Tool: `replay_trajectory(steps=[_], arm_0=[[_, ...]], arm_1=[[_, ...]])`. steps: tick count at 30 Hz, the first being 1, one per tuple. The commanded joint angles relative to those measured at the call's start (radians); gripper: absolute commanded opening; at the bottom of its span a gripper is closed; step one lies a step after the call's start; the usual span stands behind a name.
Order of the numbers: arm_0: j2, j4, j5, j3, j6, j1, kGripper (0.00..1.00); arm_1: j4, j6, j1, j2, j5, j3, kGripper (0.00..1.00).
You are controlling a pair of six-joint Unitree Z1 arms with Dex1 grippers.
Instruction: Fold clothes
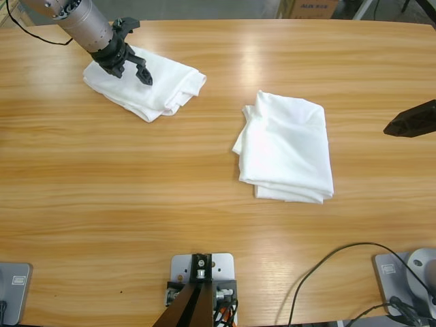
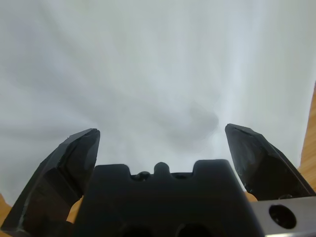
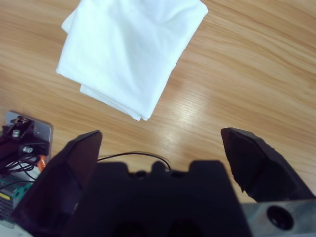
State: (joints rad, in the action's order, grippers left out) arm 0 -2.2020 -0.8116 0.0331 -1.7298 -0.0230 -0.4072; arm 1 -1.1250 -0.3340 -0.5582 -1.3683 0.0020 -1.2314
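A loosely folded white garment (image 1: 163, 85) lies at the table's far left. My left gripper (image 1: 135, 53) hangs right over it, open, and the white cloth (image 2: 158, 64) fills almost all of the left wrist view between the spread jaws of my left gripper (image 2: 163, 133). A second white folded shirt (image 1: 289, 146) lies flat right of the table's middle. My right gripper (image 1: 398, 124) sits at the right edge, away from that shirt. In the right wrist view my right gripper (image 3: 160, 136) is open and empty, with the folded shirt (image 3: 131, 49) ahead of it.
The wooden table (image 1: 102, 191) stretches across the whole view. A black cable (image 1: 327, 262) loops over its near right edge. A cardboard box (image 1: 306, 8) stands beyond the far edge.
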Motion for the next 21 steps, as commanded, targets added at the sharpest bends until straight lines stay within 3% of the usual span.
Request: replay_trajectory(steps=[1, 7, 15, 21], arm_0=[[-0.01, 0.031, 0.01, 0.065, -0.062, -0.001, 1.0], [-0.05, 0.029, 0.059, 0.014, -0.103, 0.01, 1.0], [-0.053, 0.026, 0.111, 0.161, -0.153, 0.024, 1.0], [0.005, 0.009, 0.126, 0.285, -0.221, -0.016, 1.0]], arm_1=[[0.005, 0.003, 0.011, -0.03, 0.016, 0.004, 1.0], [-0.002, 0.003, 0.011, -0.006, 0.016, 0.028, 1.0], [-0.001, -0.003, 0.011, -0.007, 0.028, 0.023, 1.0], [-0.004, -0.003, 0.011, 0.014, 0.027, 0.023, 1.0]])
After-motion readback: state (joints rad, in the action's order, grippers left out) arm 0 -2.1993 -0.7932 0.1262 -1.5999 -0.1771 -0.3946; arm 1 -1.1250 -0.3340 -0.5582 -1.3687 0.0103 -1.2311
